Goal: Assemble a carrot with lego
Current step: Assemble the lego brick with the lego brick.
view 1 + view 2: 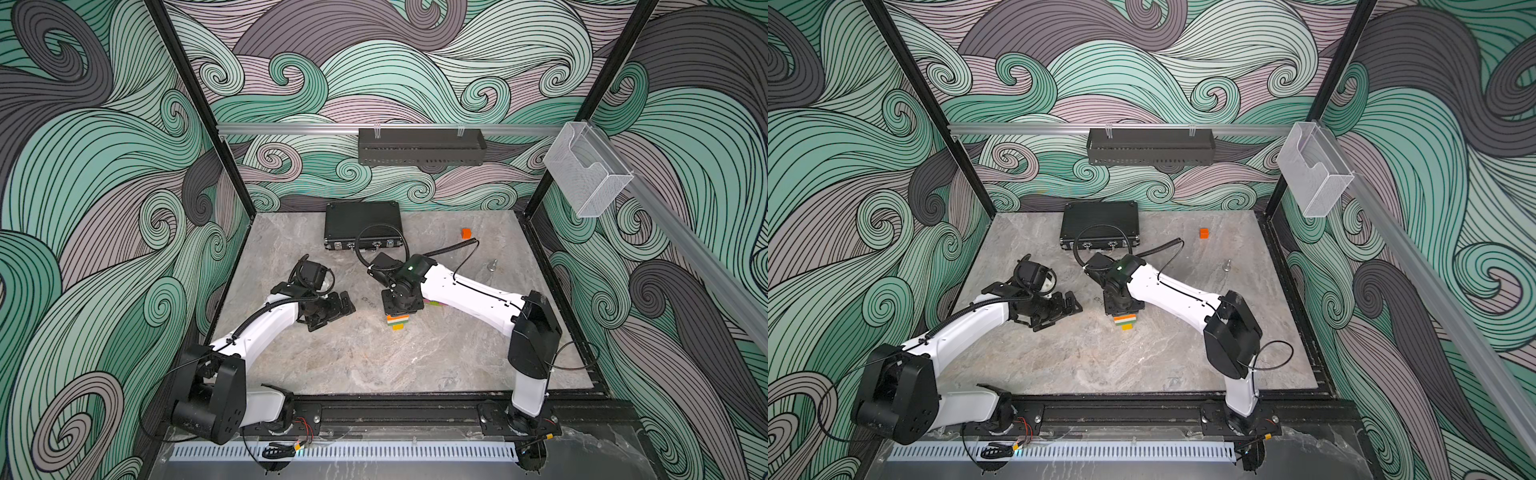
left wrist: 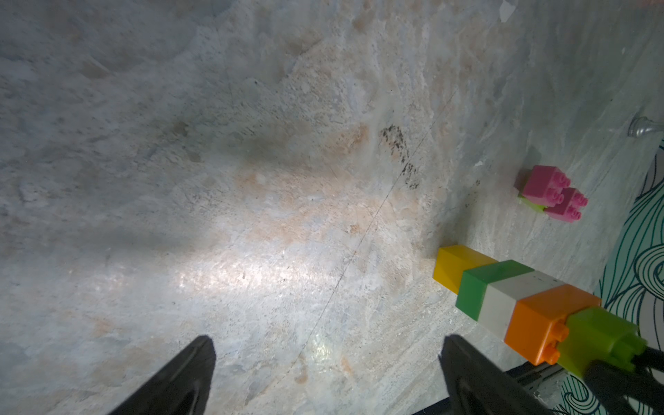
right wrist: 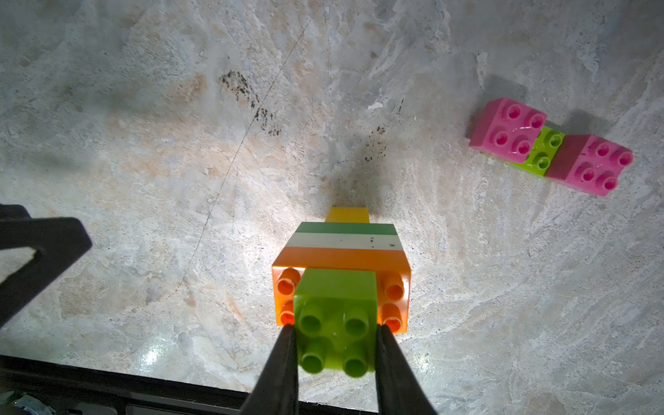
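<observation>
Carrot (image 3: 341,248): part-built stack, yellow tip at the table (image 3: 143,143), then dark green, white and orange bands, with the lime brick (image 3: 336,291) uppermost. It sits mid-table under my right arm. Right gripper (image 3: 336,330) is clamped on the lime brick's two side faces, studs showing between the fingers. I cannot tell whether the tip rests on the surface or just clears it. Left gripper (image 2: 328,341) is spread wide over bare table, holding nothing. The pink-topped piece (image 3: 510,131), two pink bricks on a lime oblong, lies apart from the stack. I judge this is the securing grip before joining the two. Only the top brick is pinched, with the lower bands and the yellow tip below it. I should lift slowly and straight, without twisting, and bring the left in low to brace the orange band.
</observation>
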`<control>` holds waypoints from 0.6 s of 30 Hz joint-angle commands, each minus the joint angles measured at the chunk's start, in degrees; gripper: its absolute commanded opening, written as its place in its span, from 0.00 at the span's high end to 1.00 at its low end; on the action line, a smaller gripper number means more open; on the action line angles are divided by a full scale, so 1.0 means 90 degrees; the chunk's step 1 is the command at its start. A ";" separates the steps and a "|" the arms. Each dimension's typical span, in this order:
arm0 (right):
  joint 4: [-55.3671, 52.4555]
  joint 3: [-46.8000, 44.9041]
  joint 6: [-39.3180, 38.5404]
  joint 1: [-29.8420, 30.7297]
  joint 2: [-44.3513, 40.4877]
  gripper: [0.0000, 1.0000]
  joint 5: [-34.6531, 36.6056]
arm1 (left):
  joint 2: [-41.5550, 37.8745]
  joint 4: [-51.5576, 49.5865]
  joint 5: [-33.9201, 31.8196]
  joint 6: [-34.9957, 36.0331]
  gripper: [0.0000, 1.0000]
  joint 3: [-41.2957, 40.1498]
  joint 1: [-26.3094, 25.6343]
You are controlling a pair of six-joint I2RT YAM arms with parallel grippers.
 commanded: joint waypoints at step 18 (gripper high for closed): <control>0.0224 -0.0763 0.0125 -0.0174 -0.0136 0.76 -0.0181 | -0.0077 -0.0044 -0.0065 0.0032 0.01 0.0022 0.0065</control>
